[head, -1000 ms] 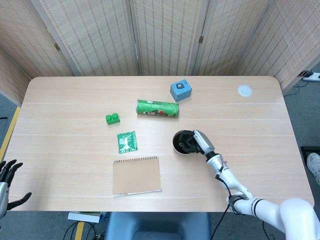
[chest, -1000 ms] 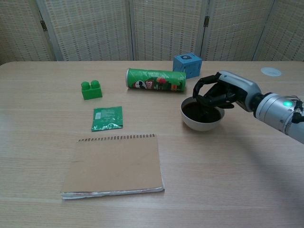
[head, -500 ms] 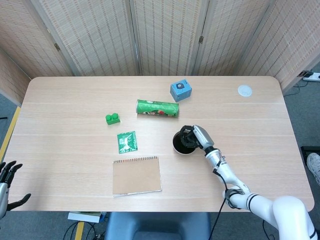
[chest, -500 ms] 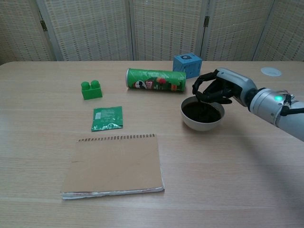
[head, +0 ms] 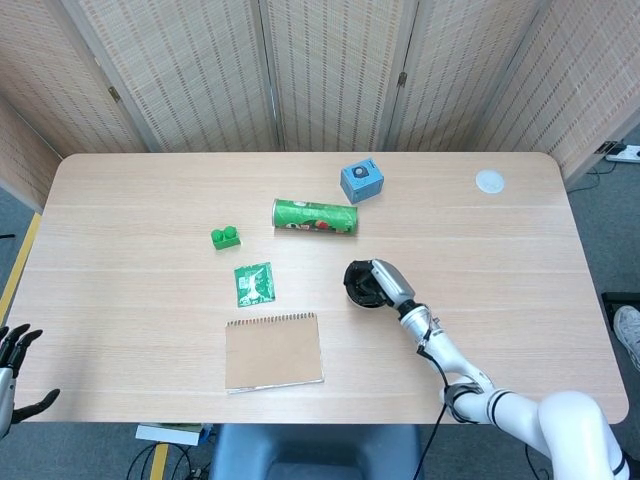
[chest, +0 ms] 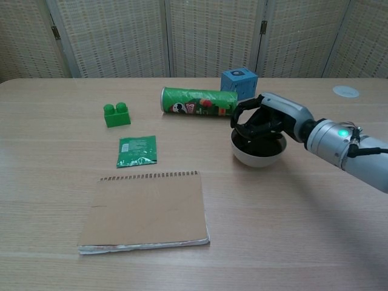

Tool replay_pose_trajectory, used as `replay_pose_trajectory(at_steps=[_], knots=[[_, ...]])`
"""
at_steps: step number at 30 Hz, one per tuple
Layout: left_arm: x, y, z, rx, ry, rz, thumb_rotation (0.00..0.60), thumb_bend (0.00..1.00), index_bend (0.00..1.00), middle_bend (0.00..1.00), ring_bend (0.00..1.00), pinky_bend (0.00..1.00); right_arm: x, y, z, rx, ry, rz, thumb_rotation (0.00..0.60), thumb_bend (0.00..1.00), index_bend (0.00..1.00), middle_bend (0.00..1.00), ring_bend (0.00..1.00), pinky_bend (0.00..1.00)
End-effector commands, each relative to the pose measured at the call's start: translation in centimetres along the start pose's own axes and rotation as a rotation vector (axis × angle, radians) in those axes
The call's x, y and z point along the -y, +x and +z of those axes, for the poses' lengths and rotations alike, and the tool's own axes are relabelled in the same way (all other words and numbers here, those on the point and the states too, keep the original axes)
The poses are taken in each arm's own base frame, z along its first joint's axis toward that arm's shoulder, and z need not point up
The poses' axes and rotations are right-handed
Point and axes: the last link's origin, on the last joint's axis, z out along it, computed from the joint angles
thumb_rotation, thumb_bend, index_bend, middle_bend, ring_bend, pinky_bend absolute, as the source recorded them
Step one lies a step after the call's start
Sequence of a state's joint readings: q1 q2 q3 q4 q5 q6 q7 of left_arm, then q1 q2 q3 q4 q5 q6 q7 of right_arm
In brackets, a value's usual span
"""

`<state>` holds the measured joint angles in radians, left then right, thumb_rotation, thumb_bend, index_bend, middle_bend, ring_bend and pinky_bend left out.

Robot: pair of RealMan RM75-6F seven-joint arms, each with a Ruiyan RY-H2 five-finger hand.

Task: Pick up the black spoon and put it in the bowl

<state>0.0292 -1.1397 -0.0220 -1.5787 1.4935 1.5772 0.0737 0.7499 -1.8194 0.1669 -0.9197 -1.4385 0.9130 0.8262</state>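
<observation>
We can see red lettering on the green can (chest: 197,102) lying on its side, beside a mustached face on its label; the green packet (chest: 137,150) carries print too small to make out. Our right hand (chest: 262,120) hangs over the white bowl (chest: 257,154), dark fingers curled down into it — whether they grip the black spoon we cannot tell, since nothing dark in the bowl reads clearly as a spoon. Our left hand (head: 14,361) sits off the worktop's (head: 140,300) near-left corner, fingers spread, holding nothing. The pale wooden worktop has open room right of the bowl; woven screens stand behind.
</observation>
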Motion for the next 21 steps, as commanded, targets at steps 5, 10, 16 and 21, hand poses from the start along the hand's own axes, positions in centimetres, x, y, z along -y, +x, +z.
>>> replay_pose_trajectory(at_steps=[5,10,16,21], knots=[[-0.2,-0.1,0.1,0.004,-0.008,0.0,0.6,0.17,0.2,0.15,0.1,0.15,-0.9,1.3,-1.5,-0.002,-0.009,-0.03,0.6,0.41,0.64,1.0,1.0,1.0],[-0.3,-0.1,0.1,0.003,-0.008,0.0,0.6,0.17,0.2,0.15,0.1,0.15,-1.3,2.2,-1.4,-0.027,-0.023,-0.054,0.6,0.42,0.64,1.0,1.0,1.0],[-0.1,-0.1,0.1,0.005,-0.002,0.002,0.6,0.17,0.2,0.15,0.1,0.15,-1.4,2.9,-0.2,-0.065,-0.033,-0.076,0.6,0.42,0.64,1.0,1.0,1.0],[0.0,-0.2,0.2,0.009,0.001,0.003,0.6,0.17,0.2,0.15,0.1,0.15,-0.7,2.2,1.0,-0.062,-0.015,-0.08,0.6,0.42,0.64,1.0,1.0,1.0]])
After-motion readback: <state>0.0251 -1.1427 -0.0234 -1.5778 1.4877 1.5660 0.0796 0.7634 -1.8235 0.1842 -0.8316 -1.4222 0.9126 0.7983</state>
